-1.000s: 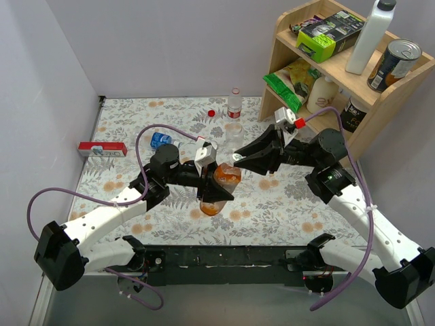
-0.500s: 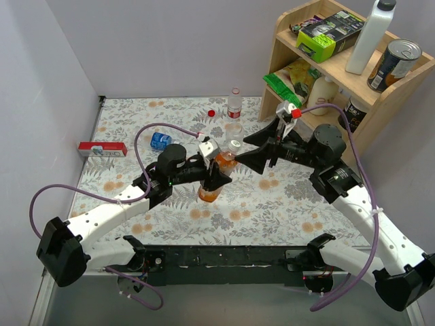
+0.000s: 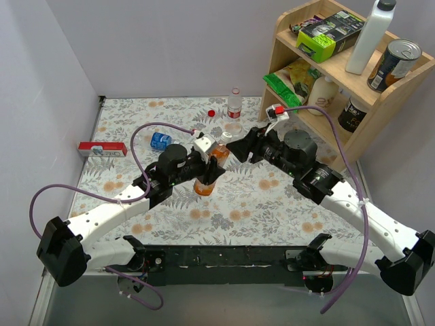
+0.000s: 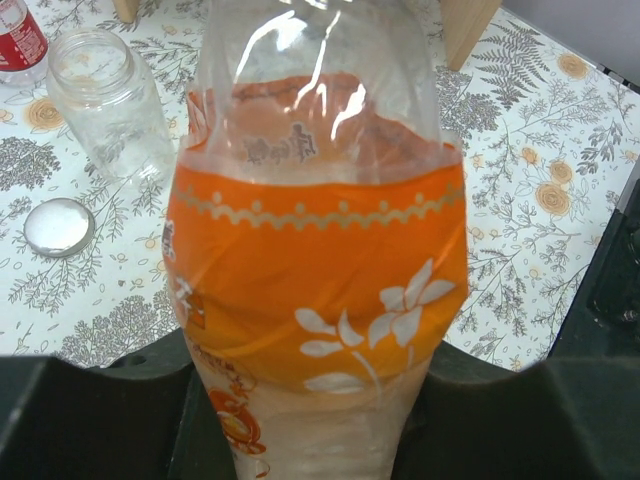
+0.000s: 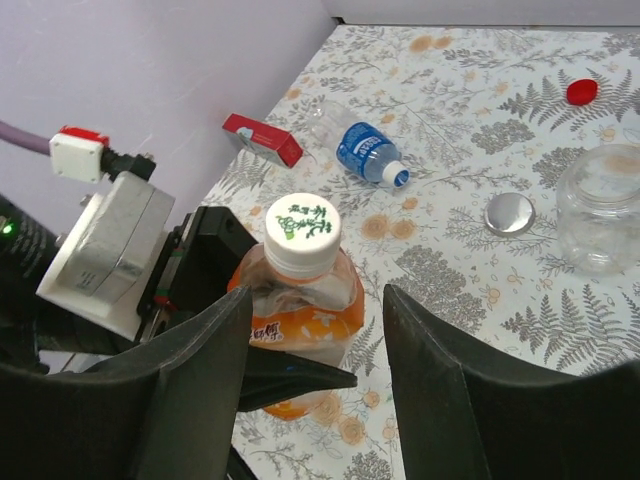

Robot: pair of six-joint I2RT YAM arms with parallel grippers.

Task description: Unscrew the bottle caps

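Left gripper (image 3: pixel 207 179) clenched on the lower body of the orange-labelled bottle (image 4: pixel 315 270), one finger on each side; bottle tilted, neck toward the right arm, over the middle of the floral table (image 3: pixel 272 204)

Right gripper (image 5: pixel 315 300) released: jaws stood apart just short of the bottle's cap, touching nothing that showed

White cap (image 5: pixel 302 228) sat on the neck, green print on top. Bottle carried an orange label with white flowers; clear wrinkled plastic above it

Further out:
- squat clear bottle (image 5: pixel 600 210) upright, mouth open, nothing inside
- silver-white cap (image 5: pixel 510 213) flat on the table just beside it
- blue-labelled bottle (image 5: pixel 365 155) on its side, bluish-white cap (image 5: pixel 398 178) on
- red cap (image 5: pixel 581 91) loose on the table near the upright red-labelled bottle (image 3: pixel 234 103)
- red box (image 5: pixel 262 140) by the left wall
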